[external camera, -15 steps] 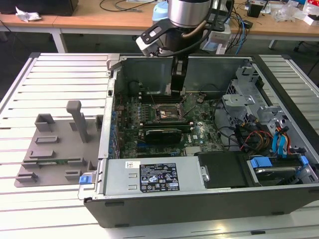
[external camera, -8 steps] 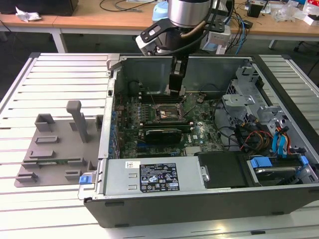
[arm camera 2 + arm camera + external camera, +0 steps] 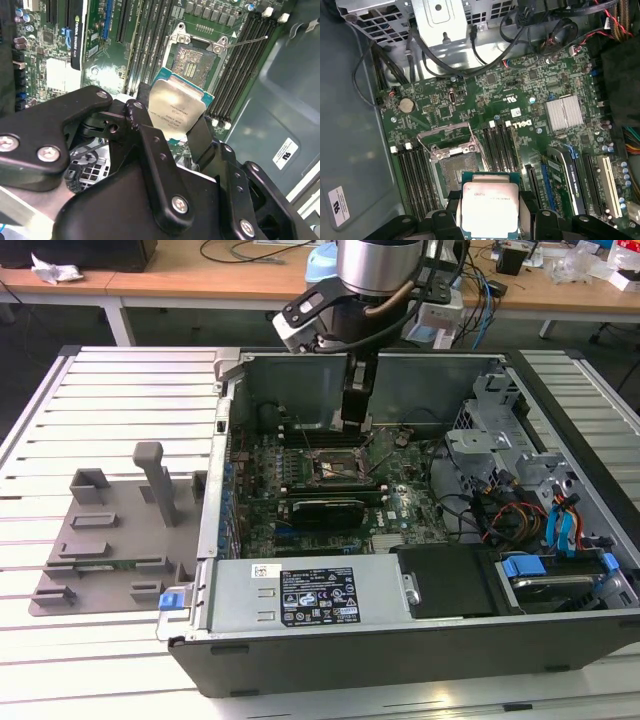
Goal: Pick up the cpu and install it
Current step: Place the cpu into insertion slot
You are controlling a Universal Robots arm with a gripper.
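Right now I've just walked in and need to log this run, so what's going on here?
A robot arm's claw holds the cpu by its edges inside an open computer case. It hangs above the motherboard, close by the cpu socket, which lies open and empty. So the cpu is picked up but not yet installed.

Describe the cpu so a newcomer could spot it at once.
Look inside the open case, above the green motherboard. There the arm's black fingers clamp the cpu, near the empty socket. It alone is a small flat square with a smooth pale silver top and a green edge, held off the board.
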